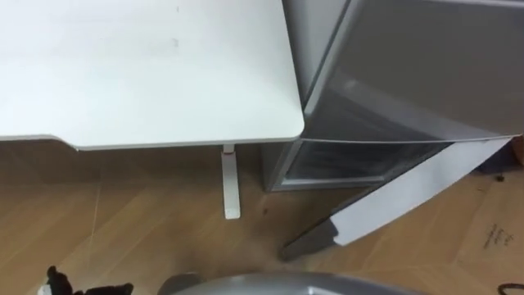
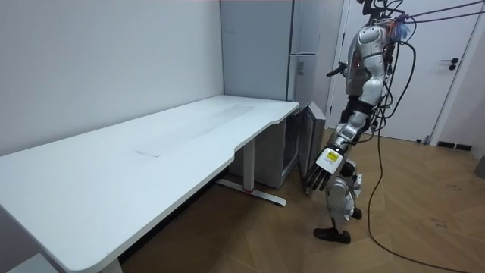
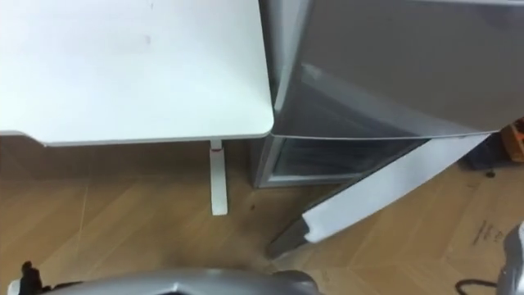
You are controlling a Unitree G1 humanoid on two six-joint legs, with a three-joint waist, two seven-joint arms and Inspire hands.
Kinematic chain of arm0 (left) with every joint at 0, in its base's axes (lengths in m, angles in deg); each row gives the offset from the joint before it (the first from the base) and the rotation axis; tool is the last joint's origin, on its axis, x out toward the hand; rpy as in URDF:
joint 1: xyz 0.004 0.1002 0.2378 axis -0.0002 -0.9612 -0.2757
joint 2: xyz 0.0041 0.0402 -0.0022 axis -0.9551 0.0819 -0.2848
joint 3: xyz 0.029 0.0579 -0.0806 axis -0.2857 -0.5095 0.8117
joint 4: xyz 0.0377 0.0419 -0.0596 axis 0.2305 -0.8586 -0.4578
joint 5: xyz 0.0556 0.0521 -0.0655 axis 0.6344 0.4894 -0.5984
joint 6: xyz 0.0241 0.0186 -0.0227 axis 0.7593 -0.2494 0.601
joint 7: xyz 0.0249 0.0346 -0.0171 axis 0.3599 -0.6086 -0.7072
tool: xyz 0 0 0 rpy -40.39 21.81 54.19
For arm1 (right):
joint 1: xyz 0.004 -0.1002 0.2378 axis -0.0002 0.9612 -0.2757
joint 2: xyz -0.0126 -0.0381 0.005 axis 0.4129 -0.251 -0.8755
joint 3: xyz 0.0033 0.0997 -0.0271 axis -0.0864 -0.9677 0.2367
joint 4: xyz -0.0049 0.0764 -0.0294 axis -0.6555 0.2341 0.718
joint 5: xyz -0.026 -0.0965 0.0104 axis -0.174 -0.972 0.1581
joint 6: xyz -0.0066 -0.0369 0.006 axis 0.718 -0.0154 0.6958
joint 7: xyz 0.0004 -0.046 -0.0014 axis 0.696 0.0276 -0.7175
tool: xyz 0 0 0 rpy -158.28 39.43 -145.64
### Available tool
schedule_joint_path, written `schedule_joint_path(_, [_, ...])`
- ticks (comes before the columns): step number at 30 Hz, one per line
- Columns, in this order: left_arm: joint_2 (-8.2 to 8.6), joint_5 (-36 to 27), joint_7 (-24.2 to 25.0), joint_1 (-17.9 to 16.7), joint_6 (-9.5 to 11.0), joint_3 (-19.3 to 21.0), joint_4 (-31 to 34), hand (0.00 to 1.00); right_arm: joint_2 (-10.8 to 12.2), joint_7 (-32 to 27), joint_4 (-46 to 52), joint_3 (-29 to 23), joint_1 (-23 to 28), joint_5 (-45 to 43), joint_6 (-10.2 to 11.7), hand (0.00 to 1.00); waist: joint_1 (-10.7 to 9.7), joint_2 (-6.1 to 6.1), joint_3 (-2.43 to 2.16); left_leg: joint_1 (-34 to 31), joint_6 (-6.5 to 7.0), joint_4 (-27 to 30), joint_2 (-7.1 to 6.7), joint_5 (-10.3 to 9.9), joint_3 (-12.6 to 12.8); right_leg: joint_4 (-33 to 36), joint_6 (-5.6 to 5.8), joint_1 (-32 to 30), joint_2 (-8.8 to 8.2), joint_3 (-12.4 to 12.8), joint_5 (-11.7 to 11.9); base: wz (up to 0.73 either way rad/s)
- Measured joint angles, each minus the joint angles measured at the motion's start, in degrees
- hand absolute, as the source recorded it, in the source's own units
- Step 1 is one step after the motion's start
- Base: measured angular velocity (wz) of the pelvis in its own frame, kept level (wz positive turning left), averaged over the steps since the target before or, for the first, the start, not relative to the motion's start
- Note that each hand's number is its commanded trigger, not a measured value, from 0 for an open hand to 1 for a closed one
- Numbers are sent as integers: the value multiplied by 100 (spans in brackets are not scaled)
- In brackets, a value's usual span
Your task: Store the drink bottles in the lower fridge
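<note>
The grey fridge (image 1: 426,74) stands to the right of the desk with its upper door closed. Its lower door (image 1: 409,197) is swung partly open towards me, white top edge up, and the dim lower compartment (image 1: 360,164) shows behind it. In the room view I stand upright facing the fridge (image 2: 303,45), close to the open lower door (image 2: 312,140). My left hand (image 2: 320,173) hangs low beside that door, fingers straight and holding nothing; its dark fingertips (image 1: 57,283) show at the lower left. My right hand (image 2: 334,72) is a small dark shape in front of my chest.
A long white desk (image 1: 147,74) fills the left, its white leg (image 1: 231,184) standing on the wooden floor next to the fridge. Dark handwritten marks show on the floor at the right. A closed room door (image 2: 447,68) is behind me.
</note>
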Motion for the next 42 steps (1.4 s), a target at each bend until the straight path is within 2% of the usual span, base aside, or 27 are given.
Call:
schedule_joint_path(1, [21,-38,0,36,0,-11,3,0,47,-80,-110,15,52,196,0,0,1,27,21,-1,0,-10,-2,0,2,-1,1,-5,0,0,1,0])
schedule_joint_path(2, [41,-56,0,77,1,-15,4,0,84,-100,-264,38,148,465,18,0,-18,75,12,-1,-1,-16,-2,1,6,-12,2,-7,0,-4,2,0])
schedule_joint_path(6, [52,-35,5,157,4,-11,-2,0,328,-87,-1082,36,211,1726,17,0,6,120,-17,5,-8,-34,0,5,3,-74,-1,21,14,1,4,-1])
schedule_joint_path(8, [105,-32,3,124,1,21,-59,0,582,-15,-1508,30,317,2414,5,0,16,191,-29,94,-19,-79,-5,11,33,-81,-2,50,17,46,5,-10])
schedule_joint_path(10, [151,-34,11,73,1,35,-55,0,722,102,-1812,80,321,2974,-3,0,18,229,-28,177,-30,-145,-4,18,84,-81,-2,72,15,63,5,-15])
schedule_joint_path(13, [187,-34,66,73,2,34,-75,0,775,520,-2481,301,222,3748,-26,0,13,261,-21,196,-34,-208,-1,19,127,-81,-2,77,16,115,5,-8])
schedule_joint_path(18, [260,6,200,89,-15,41,-241,0,876,1334,-3560,396,-130,4909,-109,0,35,312,3,270,-35,-205,-3,18,90,-90,-4,209,18,65,8,4])
schedule_joint_path(20, [324,10,312,127,-137,39,-284,0,1000,1676,-3709,495,-208,5484,-256,0,172,349,3,295,-37,-203,0,18,89,-95,-4,209,21,63,7,0])
schedule_joint_path(23, [359,6,421,121,-266,37,-296,0,1048,2023,-3980,506,-500,6005,-460,0,263,395,2,296,-39,-188,-3,23,55,-96,-4,240,23,36,8,5])
schedule_joint_path(28, [358,78,492,-6,-444,34,-287,0,1042,2579,-4272,596,-810,6559,-595,0,317,451,-8,383,-54,-185,-18,35,-92,-208,-9,448,52,-83,11,14])
schedule_joint_path(33, [409,313,576,-95,-574,-9,-285,0,1051,3289,-4393,758,-1002,6976,-828,0,347,498,-3,384,-68,-158,-28,48,-228,-210,-9,552,56,-253,11,16])
schedule_joint_path(38, [422,412,667,-76,-694,-36,-286,0,1044,3940,-4494,1159,-1181,7035,-944,0,613,528,6,382,-68,-107,-37,46,-275,-263,-9,620,58,-300,11,3])
schedule_joint_path(42, [434,426,801,-87,-778,-35,-287,0,1039,4238,-4485,1264,-1384,7027,-1047,0,656,548,12,323,-45,-83,-76,62,-393,-271,-9,644,40,-404,11,15])
